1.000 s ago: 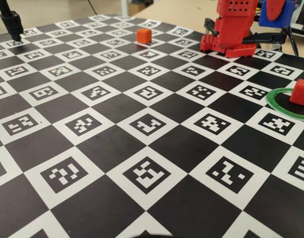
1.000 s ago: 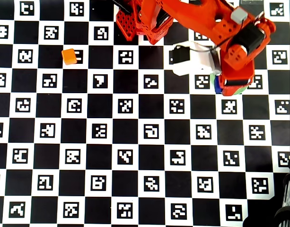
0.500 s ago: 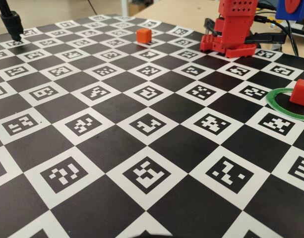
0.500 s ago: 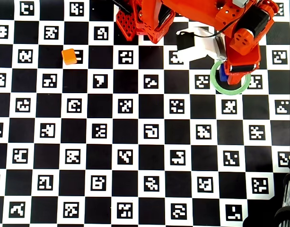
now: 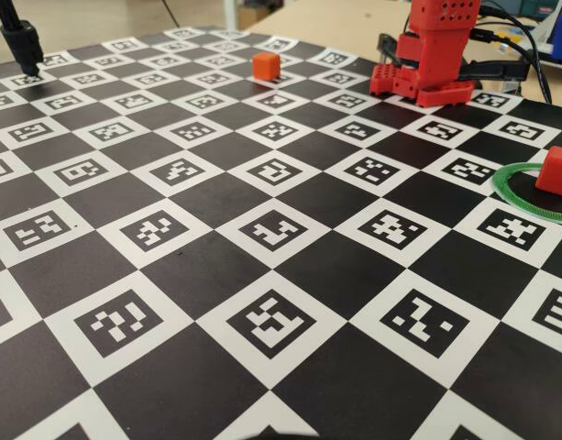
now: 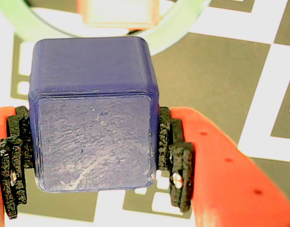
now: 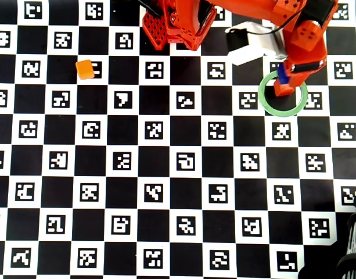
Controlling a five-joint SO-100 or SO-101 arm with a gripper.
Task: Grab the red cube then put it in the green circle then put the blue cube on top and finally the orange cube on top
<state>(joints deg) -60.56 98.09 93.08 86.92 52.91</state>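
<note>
Upper right overhead, red cube [image 7: 284, 89] sits inside the green circle [image 7: 266, 103]; my gripper [image 6: 95, 161] is clamped on the blue cube [image 6: 92, 118]; orange cube [image 7: 85, 69] untouched.

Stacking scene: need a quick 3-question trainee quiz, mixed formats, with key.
1. True or false: the gripper is shut on the blue cube.
2. Where is the red cube? A) inside the green circle B) beside the orange cube C) in the gripper
3. Fill in: the orange cube sits alone on the checkered board, toward the ____ side of the overhead view.

Key:
1. True; the pads press both its sides in the wrist view.
2. A
3. left
</note>
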